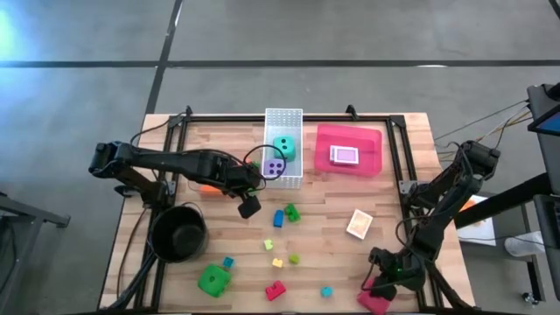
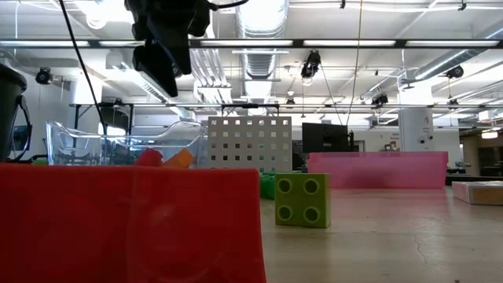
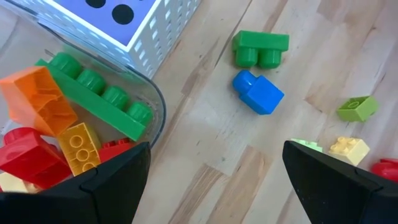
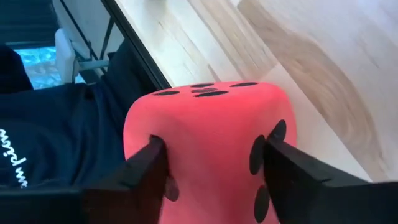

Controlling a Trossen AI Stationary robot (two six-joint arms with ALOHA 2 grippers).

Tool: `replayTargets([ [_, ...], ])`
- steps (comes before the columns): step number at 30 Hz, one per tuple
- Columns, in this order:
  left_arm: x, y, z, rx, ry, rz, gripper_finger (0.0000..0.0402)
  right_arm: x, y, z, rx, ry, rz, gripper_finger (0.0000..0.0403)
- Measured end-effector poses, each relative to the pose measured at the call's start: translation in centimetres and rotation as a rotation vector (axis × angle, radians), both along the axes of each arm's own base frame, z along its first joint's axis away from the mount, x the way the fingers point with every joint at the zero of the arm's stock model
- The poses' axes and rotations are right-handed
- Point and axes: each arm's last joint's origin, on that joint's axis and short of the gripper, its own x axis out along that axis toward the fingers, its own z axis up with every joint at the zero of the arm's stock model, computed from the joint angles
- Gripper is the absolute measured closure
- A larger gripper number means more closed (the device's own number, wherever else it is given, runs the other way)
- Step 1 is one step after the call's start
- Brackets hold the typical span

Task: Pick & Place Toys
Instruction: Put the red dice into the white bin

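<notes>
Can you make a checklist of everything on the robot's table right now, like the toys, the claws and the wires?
Surface: pale wooden table, black frame round it.
Job's things: pink-red foam die with black dots at the near right corner; green foam die; teal die and purple die inside the white perforated basket; small bricks scattered mid-table; card pack in the pink tray.
Clutter: round black pot; clear tub of bricks.
Grippers: right gripper closing on the pink-red die; left gripper open, empty.
Cables: black wires along both arms.
Surroundings: grey floor.

Industrial lab hall: exposed ceiling ducts (image 2: 263, 20), strip lights, concrete floor (image 1: 350, 31).
</notes>
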Motion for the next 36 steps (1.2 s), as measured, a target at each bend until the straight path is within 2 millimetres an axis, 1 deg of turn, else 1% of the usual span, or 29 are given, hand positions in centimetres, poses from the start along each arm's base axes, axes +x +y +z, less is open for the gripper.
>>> replayTargets([
  [1,0.0,0.0,0.0,-0.001,-0.002,-0.001,0.0037,0.0,0.0,0.0,-0.003,-0.006,-0.006,0.0215],
  [6,0.1,0.0,0.0,-0.001,-0.006,-0.001,0.0037,0.1,-0.1,0.1,-0.017,-0.051,-0.021,0.0217],
  [9,0.0,0.0,0.0,-0.002,-0.005,-0.001,0.0037,0.3,-0.1,0.5,-0.022,-0.108,-0.03,0.0244],
  [10,0.0,0.0,0.0,-0.002,-0.005,-0.002,0.0037,0.4,-0.2,0.7,-0.029,-0.133,-0.041,0.0252],
  [12,0.0,0.0,0.0,-0.002,-0.005,-0.002,0.0037,0.5,-0.2,1.1,-0.062,-0.177,-0.041,0.0253],
  [15,0.0,0.0,0.0,-0.001,-0.004,-0.002,0.0037,0.7,-0.3,1.9,-0.117,-0.237,-0.043,0.0266],
  [17,0.0,0.0,0.0,0.0,-0.004,-0.005,0.0037,0.7,-0.3,2.7,-0.138,-0.251,-0.052,0.0285],
  [20,0.0,0.0,0.0,0.0,-0.003,-0.005,0.0036,0.7,-0.5,3.3,-0.204,-0.232,-0.036,0.029],
  [24,0.0,0.0,0.0,-0.003,-0.004,0.002,0.0036,1.1,-0.2,5.0,-0.264,-0.28,-0.046,0.0305],
  [27,0.1,0.0,0.0,-0.003,-0.009,0.002,0.0036,1.7,-0.4,6.2,-0.337,-0.317,-0.045,0.0308],
  [36,0.2,-0.1,0.0,-0.004,-0.017,0.0,0.0036,3.9,-2.1,11.4,-0.53,-0.464,-0.041,0.0309],
])
